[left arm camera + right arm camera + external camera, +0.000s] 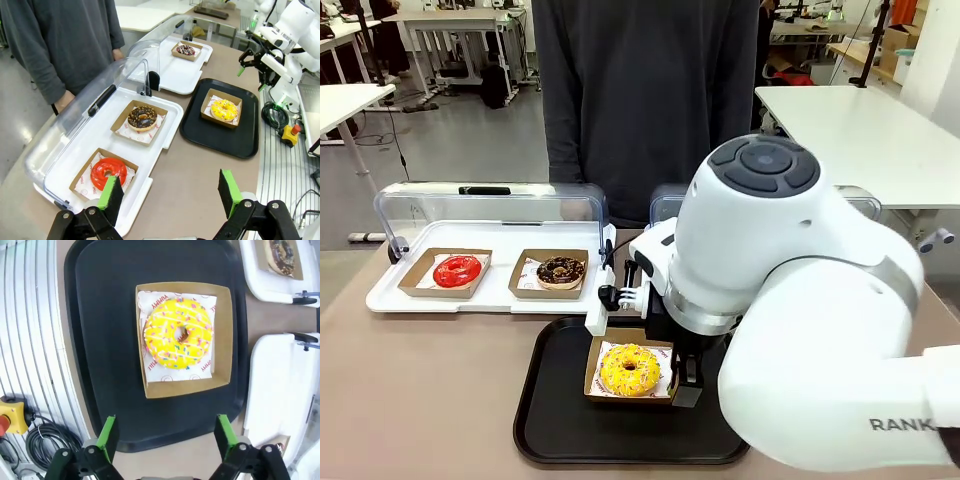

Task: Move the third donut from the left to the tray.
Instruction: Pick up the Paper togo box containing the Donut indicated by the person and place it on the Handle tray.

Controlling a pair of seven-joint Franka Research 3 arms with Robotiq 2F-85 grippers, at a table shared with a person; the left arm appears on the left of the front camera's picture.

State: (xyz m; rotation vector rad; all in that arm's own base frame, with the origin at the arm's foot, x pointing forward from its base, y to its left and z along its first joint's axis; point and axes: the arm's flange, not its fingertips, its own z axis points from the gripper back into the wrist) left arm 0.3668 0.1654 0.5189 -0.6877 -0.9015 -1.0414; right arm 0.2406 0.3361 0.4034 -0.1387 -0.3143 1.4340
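Observation:
The third donut from the left [629, 369], yellow-glazed with sprinkles, lies in its brown cardboard holder on the black tray [555, 420]. In the right wrist view the donut [178, 333] sits in the middle of the tray [100, 340], ahead of my right gripper [165, 436]. That gripper is open, empty and raised clear of the donut. The left wrist view shows the donut [224, 109] on the tray [220, 140], with the right gripper [250, 78] hanging beyond it. My left gripper [170, 192] is open and empty, well back from the tray.
A white tray [490, 295] with a raised clear lid holds a red donut [457, 270] and a chocolate donut [560, 270]. A second white tray [175, 75] holds another chocolate donut [185, 49]. A person [645, 100] stands at the far side.

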